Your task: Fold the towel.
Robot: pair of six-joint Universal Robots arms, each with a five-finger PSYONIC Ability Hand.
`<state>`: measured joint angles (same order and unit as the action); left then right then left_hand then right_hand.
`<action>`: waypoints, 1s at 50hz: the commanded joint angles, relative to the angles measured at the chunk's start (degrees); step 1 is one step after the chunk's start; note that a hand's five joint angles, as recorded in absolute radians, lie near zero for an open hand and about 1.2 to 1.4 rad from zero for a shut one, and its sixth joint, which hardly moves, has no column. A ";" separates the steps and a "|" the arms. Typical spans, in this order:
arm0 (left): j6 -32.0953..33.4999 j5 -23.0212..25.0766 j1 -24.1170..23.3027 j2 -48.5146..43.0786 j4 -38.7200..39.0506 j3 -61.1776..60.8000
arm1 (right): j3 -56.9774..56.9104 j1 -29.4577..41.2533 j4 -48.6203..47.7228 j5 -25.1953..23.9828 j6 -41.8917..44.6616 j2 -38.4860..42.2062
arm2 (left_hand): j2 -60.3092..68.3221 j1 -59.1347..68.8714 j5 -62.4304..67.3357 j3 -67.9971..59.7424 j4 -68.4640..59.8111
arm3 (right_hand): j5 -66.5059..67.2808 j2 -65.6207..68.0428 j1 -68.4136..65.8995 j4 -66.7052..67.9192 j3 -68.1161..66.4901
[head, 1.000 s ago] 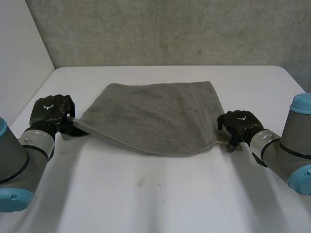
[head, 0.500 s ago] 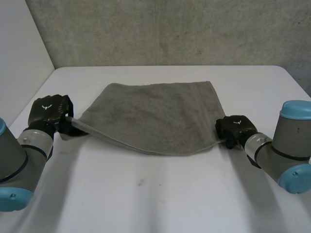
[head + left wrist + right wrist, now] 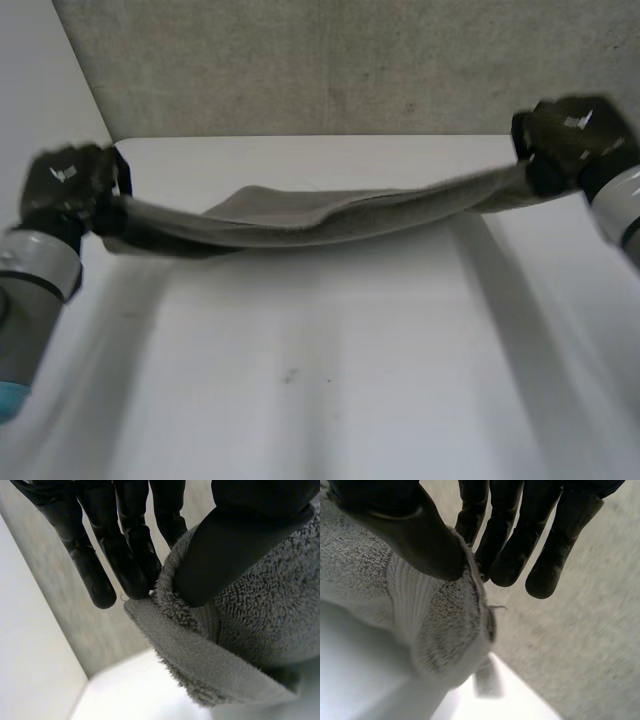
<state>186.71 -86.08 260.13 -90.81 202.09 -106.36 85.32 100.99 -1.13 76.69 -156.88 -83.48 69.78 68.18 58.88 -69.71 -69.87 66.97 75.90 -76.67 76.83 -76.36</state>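
Note:
The grey towel [image 3: 330,215] hangs stretched between my two hands above the white table [image 3: 330,370], sagging in its middle, where its far part still lies on the table. My left hand [image 3: 68,185] is raised at the left end and pinches a corner of the towel [image 3: 235,630] between thumb [image 3: 225,550] and fingers [image 3: 125,565]. At the right end my right hand [image 3: 565,135] is lifted higher and farther back. Its thumb [image 3: 415,535] presses the other corner of the towel [image 3: 440,630] against its fingers [image 3: 505,545].
A grey concrete wall [image 3: 330,65] stands behind the table's far edge. A pale wall [image 3: 40,110] runs along the left side.
Both hands have risen from the table and lifted the towel's near edge with them. The right hand closed on its corner and swung up and back.

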 commanded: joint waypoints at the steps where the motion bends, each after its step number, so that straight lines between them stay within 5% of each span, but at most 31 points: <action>1: 0.05 4.60 0.38 10.90 -12.65 8.42 | -13.13 -0.44 17.18 -0.23 4.21 -8.09 | 10.22 11.82 11.12 -10.29 -10.13 | 3.03 4.10 -3.33 3.17 -3.64; 10: 0.32 5.22 0.64 9.69 -27.10 20.57 | -32.39 -0.44 32.31 0.30 7.20 -3.82 | 10.22 11.82 11.12 -10.29 -10.13 | 3.03 4.10 -3.33 3.17 -3.64; 20: 0.84 4.69 0.47 -10.76 -33.16 32.51 | -38.12 0.17 37.17 1.79 9.67 11.56 | 10.22 11.82 11.12 -10.29 -10.13 | 3.03 4.10 -3.33 3.17 -3.64; 27: 0.84 4.95 0.20 -22.57 -32.19 43.43 | -47.97 1.40 30.75 6.80 9.76 23.54 | 10.22 11.82 11.12 -10.29 -10.13 | 3.03 4.10 -3.33 3.17 -3.64; 33: -1.96 4.34 -0.41 -25.65 -25.36 57.29 | -59.30 3.86 13.65 10.58 8.70 28.20 | 10.22 11.82 11.12 -10.29 -10.13 | 3.03 4.10 -3.33 3.17 -3.64; 42: -16.45 2.32 -0.06 -14.15 -10.94 50.58 | -48.18 3.08 3.25 10.67 1.60 16.80 | 10.22 11.82 11.12 -10.29 -10.13 | 3.03 4.10 -3.33 3.17 -3.64; 48: -18.05 2.49 0.20 -12.20 -5.93 37.84 | -38.39 3.16 3.68 10.58 0.26 14.13 | 10.22 11.82 11.12 -10.29 -10.13 | 3.03 4.10 -3.33 3.17 -3.64; 50: -18.05 2.58 0.46 -12.29 -5.04 34.32 | -27.11 3.16 3.25 9.27 0.52 13.43 | 10.22 11.82 11.12 -10.29 -10.13 | 3.03 4.10 -3.33 3.17 -3.64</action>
<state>169.47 -83.80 260.02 -104.02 193.42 -60.05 41.64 104.21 1.82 87.49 -156.06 -67.89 69.79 68.19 58.88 -69.73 -69.88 66.99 75.90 -76.71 76.82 -76.36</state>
